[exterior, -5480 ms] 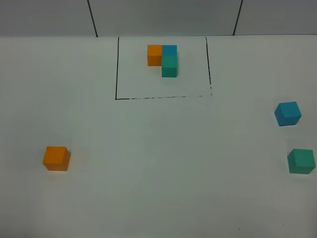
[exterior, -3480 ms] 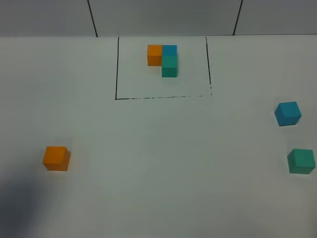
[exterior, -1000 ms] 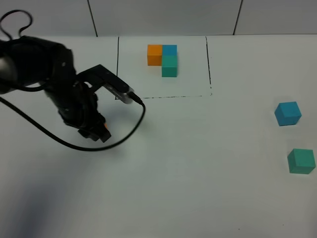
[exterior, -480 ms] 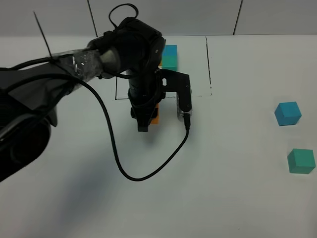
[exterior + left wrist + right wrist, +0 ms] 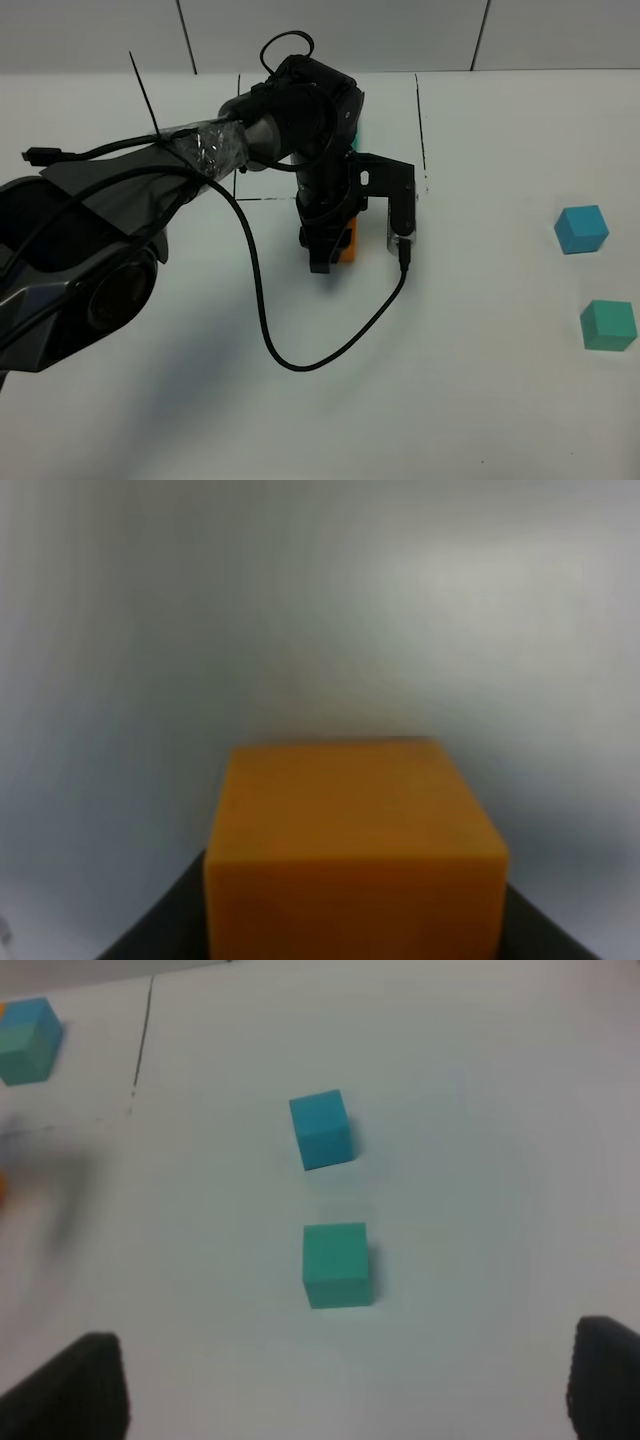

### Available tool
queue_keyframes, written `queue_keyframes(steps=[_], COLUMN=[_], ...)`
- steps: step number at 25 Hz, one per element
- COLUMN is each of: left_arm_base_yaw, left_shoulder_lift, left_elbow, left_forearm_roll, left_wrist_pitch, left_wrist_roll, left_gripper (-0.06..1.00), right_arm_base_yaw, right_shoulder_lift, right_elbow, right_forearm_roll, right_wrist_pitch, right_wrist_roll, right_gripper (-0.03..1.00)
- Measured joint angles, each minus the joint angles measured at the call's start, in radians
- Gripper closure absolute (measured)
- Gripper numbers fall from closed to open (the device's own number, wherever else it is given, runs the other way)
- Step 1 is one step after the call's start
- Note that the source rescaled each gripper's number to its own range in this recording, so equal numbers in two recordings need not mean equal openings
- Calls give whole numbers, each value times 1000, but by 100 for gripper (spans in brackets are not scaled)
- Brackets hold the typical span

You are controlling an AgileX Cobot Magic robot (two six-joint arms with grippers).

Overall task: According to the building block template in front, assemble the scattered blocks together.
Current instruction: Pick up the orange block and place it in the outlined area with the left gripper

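Note:
My left gripper is shut on the orange cube and holds it just in front of the black drawn rectangle. In the left wrist view the orange cube fills the space between the dark fingers. The left arm hides most of the template in the high view. Its blue and teal cubes show in the right wrist view. The loose blue cube and teal-green cube sit apart at the right, and show in the right wrist view as blue and teal-green. My right gripper is open off to the side of them.
The left arm's black cable loops over the white table in front of the gripper. The left arm's body covers the table's left side. The rectangle's line also shows in the right wrist view.
My left arm has carried the orange cube to the right, from well left of the rectangle to below its middle. The blue and teal-green cubes have not moved.

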Motion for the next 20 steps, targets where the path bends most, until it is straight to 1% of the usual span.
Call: queue_keyframes(steps=[13, 20], left_arm_base_yaw=[0, 0], left_shoulder_lift=[17, 17], left_elbow=[-10, -10], left_forearm_roll=[0, 1], left_wrist_pitch=[-13, -13], left_wrist_roll=[-8, -30], left_gripper=[93, 93], right_arm_base_yaw=[0, 0], right_shoulder_lift=[0, 0], right_elbow=[0, 0], right_forearm_roll=[0, 0], right_wrist_pitch=[0, 0], right_wrist_roll=[0, 0], right_gripper=[20, 20])
